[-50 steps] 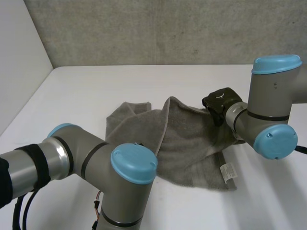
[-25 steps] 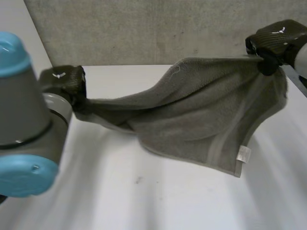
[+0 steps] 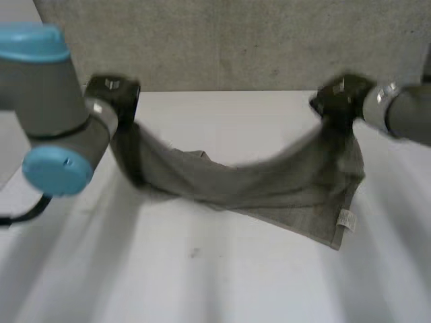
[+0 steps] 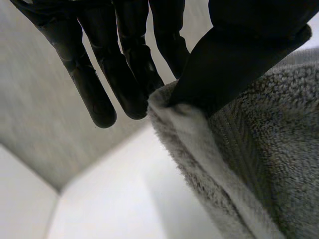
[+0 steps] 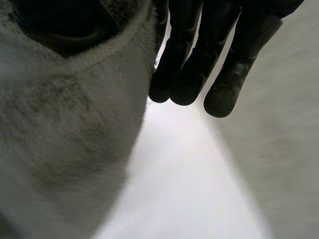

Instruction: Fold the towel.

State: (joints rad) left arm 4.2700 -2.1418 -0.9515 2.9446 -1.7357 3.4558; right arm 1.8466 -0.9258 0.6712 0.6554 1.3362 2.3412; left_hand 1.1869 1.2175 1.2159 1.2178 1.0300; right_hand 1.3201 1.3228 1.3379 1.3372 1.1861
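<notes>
A grey towel [image 3: 269, 185] hangs in the air between my two hands, sagging in the middle, with a white label at its lower right corner. My left hand [image 3: 113, 97] holds its left corner up at the far left of the table. In the left wrist view the thumb [image 4: 234, 59] pinches the towel's edge [image 4: 199, 144] against the fingers [image 4: 124, 64]. My right hand [image 3: 340, 97] grips the right corner, raised at the far right. The right wrist view has the towel [image 5: 70, 129] pressed between thumb and fingers [image 5: 199, 55].
The white table [image 3: 202, 269] lies under the towel, its far edge against a grey wall [image 3: 229, 40]. A white side wall stands at the left.
Both hands have lifted the towel off the table and drawn apart. In the last half second they came lower and the towel now sags between them.
</notes>
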